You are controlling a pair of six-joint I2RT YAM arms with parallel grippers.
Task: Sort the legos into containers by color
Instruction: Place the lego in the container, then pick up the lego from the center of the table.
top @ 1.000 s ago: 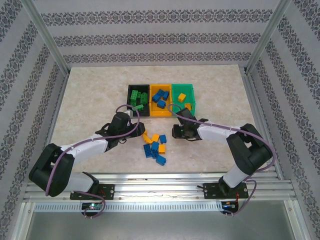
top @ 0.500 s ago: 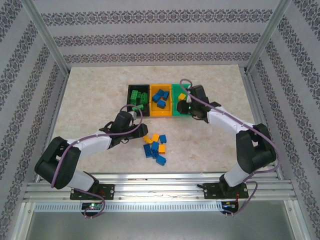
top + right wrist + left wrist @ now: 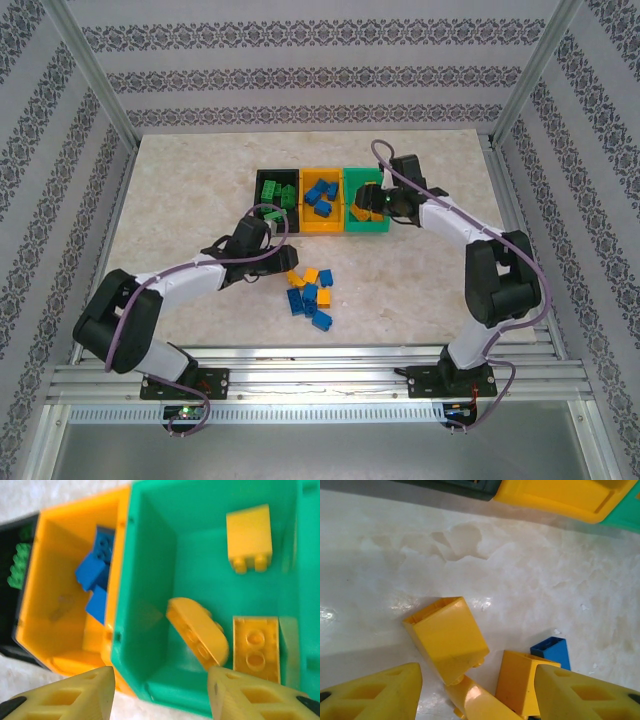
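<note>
We count three bins: black bin, orange bin, green bin holding three yellow bricks. Right gripper spread, empty, above it. Left gripper spread astride loose bricks; bare table around.

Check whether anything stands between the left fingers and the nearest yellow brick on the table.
Nothing visible does. The yellow brick lies uncovered on the table, between the fingers of the open left gripper.

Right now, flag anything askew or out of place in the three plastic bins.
One yellow studded brick in the green plastic bin leans tilted on its edge, not flat like the yellow plate beside it. The black bin holds only green bricks, the orange bin only blue bricks; nothing spilled there.
</note>
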